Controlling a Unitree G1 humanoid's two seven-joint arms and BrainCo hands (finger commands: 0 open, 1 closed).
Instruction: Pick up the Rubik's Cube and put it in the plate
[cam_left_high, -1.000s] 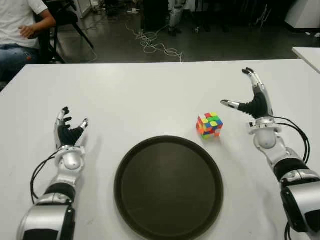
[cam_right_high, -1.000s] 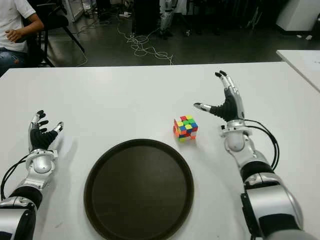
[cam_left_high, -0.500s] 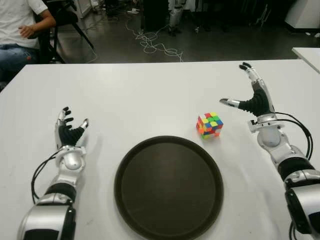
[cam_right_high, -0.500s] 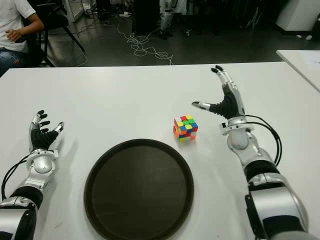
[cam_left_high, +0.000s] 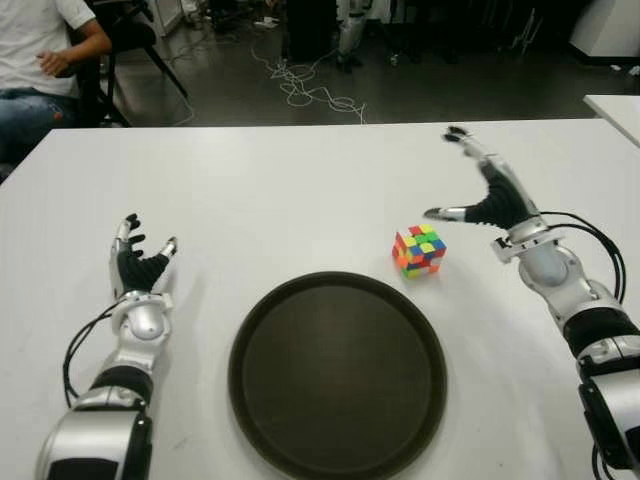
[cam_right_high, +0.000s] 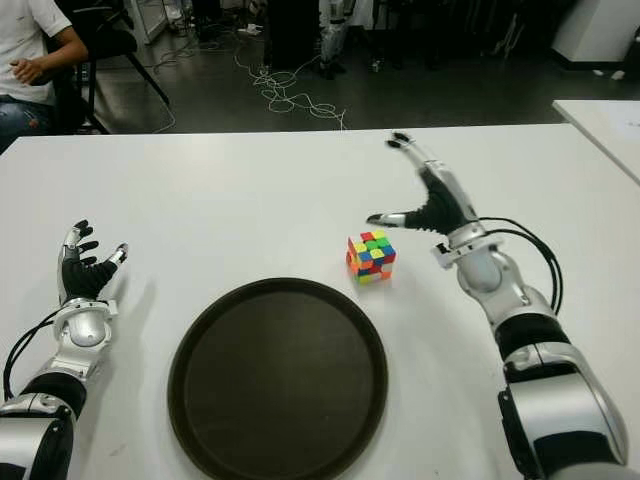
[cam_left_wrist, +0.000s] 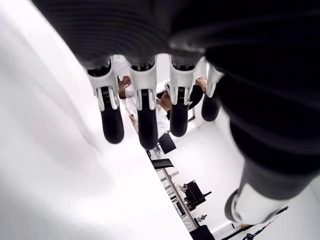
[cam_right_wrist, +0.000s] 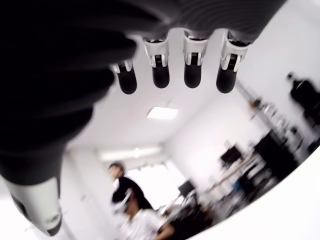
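The Rubik's Cube (cam_left_high: 419, 249), with many-coloured stickers, sits on the white table (cam_left_high: 280, 190) just beyond the right rim of the round dark plate (cam_left_high: 337, 372). My right hand (cam_left_high: 478, 196) hovers to the right of the cube and slightly beyond it, fingers spread and open, thumb (cam_left_high: 440, 213) pointing toward the cube without touching it. The right wrist view shows straight fingers (cam_right_wrist: 192, 72) holding nothing. My left hand (cam_left_high: 138, 262) shows at the table's left, far from the plate, fingers extended and empty.
A person in a white shirt (cam_left_high: 40, 50) sits on a chair beyond the table's far left corner. Cables (cam_left_high: 305, 85) lie on the dark floor behind the table. Another white table's corner (cam_left_high: 615, 108) shows at the far right.
My right hand has moved left and tilted toward the cube, its fingers leaning over toward it. The cube, the plate and my left hand have not moved.
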